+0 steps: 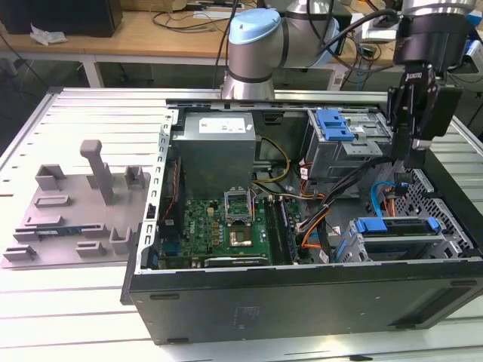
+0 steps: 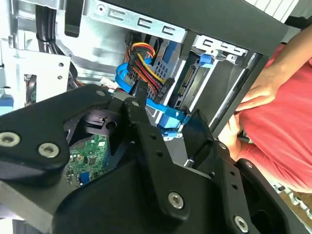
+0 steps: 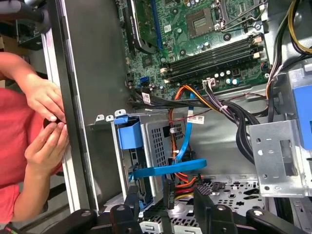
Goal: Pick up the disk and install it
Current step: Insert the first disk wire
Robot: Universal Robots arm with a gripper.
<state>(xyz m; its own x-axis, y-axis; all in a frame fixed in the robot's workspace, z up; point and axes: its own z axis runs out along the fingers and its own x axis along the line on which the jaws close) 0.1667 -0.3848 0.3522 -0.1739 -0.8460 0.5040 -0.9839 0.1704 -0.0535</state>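
Observation:
The disk (image 1: pixel 398 240), silver with a blue carrier bracket across its top, sits in the drive cage at the exterior view's right, near the front of the open computer case (image 1: pixel 302 294). My gripper (image 1: pixel 407 154) hangs above and slightly behind that cage, open, with nothing between its fingers. In the second wrist view the gripper (image 2: pixel 170 105) frames the blue bracket (image 2: pixel 168 114) between its two black fingers (image 2: pixel 141 92). In the first wrist view the bracket (image 3: pixel 168 170) crosses the cage just beyond the gripper (image 3: pixel 168 207).
A person's hands (image 3: pixel 46 122) in a red sleeve rest at the case's outer wall. Bundled cables (image 1: pixel 321 219), the motherboard (image 1: pixel 234 219), a power supply (image 1: pixel 215 147) and an upper bay with a blue latch (image 1: pixel 336 124) crowd the case. A grey fixture plate (image 1: pixel 75 215) lies at the exterior view's left.

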